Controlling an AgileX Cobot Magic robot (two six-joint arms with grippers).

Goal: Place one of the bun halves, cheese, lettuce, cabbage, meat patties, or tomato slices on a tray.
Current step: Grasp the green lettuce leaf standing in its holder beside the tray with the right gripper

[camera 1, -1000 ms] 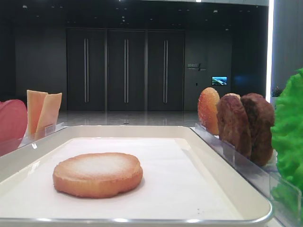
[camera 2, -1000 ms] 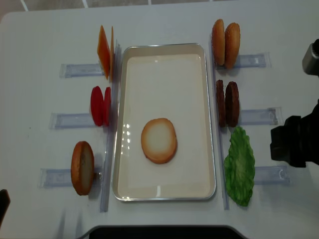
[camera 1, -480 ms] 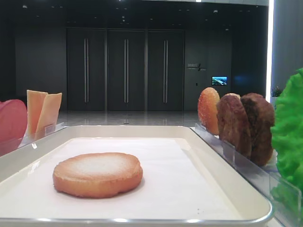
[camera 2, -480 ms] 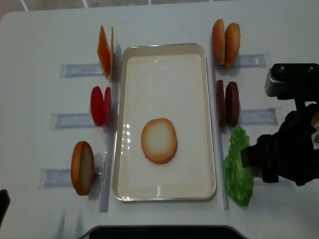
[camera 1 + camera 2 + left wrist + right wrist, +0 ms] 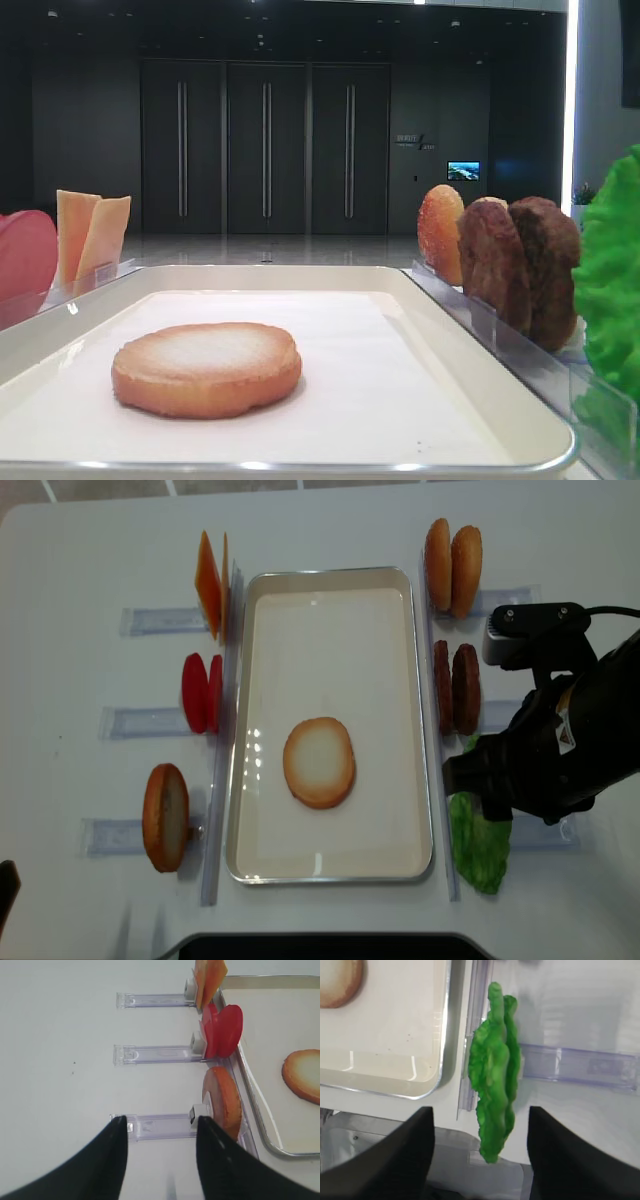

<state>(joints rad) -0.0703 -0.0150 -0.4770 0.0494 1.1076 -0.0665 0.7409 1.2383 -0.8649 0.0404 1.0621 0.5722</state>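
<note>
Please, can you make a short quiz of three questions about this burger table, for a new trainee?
1. True or false: one bun half lies flat on the tray.
2. Which item is the right hand above: A) cheese, B) lettuce, C) tomato slices?
3. Fill in: the meat patties stand on the tray's ____ side in the overhead view.

Key: 1 true; 2 B; 3 right.
</note>
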